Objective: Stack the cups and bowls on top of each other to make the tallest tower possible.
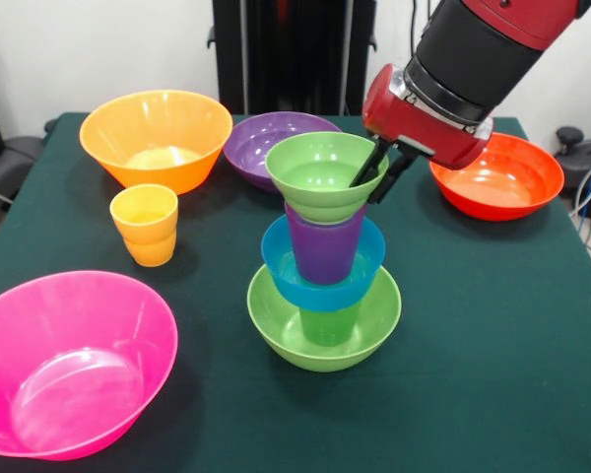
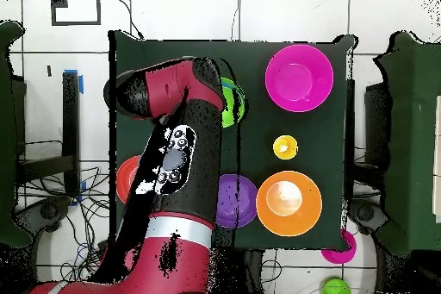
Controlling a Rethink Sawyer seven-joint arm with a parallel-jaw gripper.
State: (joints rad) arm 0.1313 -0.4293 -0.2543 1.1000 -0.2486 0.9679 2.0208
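Tower by fingers [image 1: 366, 169]: lime bowl [image 1: 324, 325], green cup [image 1: 330, 323], blue bowl [image 1: 322, 268], purple cup [image 1: 325, 246], green bowl [image 1: 325, 175]. Beyond: purple bowl [image 1: 67, 362], yellow cup [image 1: 146, 225]. Cloth [image 1: 492, 325] dark green.

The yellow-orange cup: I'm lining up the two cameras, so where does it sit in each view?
Front view: yellow-orange cup stands left of centre, just in front of the large orange bowl.
Overhead view: yellow-orange cup sits right of centre, between the pink bowl above and the orange bowl below.
Shared landmark: the orange bowl, beside the cup in both.
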